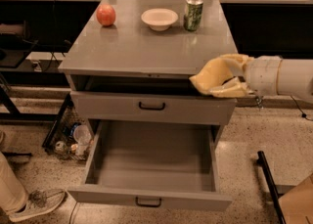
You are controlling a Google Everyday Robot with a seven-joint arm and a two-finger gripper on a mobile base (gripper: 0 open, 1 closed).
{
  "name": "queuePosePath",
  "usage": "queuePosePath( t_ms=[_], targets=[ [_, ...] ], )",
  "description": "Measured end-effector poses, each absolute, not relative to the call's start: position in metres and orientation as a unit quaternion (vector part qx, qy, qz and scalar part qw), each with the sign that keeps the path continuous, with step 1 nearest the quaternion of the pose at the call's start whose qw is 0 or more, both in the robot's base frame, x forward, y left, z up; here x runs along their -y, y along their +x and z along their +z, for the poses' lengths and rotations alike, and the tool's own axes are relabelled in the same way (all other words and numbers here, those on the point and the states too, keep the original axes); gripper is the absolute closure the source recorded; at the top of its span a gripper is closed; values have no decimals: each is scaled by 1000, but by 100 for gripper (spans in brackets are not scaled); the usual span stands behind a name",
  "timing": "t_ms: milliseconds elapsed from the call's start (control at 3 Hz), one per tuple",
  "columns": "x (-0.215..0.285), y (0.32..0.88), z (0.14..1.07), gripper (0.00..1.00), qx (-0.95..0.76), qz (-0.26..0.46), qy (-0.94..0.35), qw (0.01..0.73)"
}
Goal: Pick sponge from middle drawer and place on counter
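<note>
My gripper (204, 81) comes in from the right at the counter's front right corner, level with its edge. Its yellowish fingers (220, 69) are closed on a paler yellow soft piece, the sponge (226, 90), which is mostly covered by them. The middle drawer (151, 169) is pulled fully out below and its grey floor is bare. The counter (142, 47) is the grey cabinet's flat top, just left of the gripper.
On the back of the counter stand a red apple (105, 15), a white bowl (159, 18) and a green can (193, 13). The drawer above (151, 105) is slightly open. A basket of clutter (68, 137) and a person's shoe (34, 203) are at the left. A black frame (269, 184) is at the right.
</note>
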State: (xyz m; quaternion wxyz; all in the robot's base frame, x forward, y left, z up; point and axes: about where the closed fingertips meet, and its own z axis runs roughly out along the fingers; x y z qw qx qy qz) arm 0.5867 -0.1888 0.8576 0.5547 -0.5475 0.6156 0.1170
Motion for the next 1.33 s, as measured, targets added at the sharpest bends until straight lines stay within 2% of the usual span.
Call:
queuePosePath(
  t_ms=[333, 1000, 1333],
  targets=[
    [188, 635, 898, 100, -616, 86, -544, 563],
    [198, 721, 913, 100, -672, 67, -484, 557],
    [196, 757, 904, 82, -695, 82, -463, 544]
  ],
)
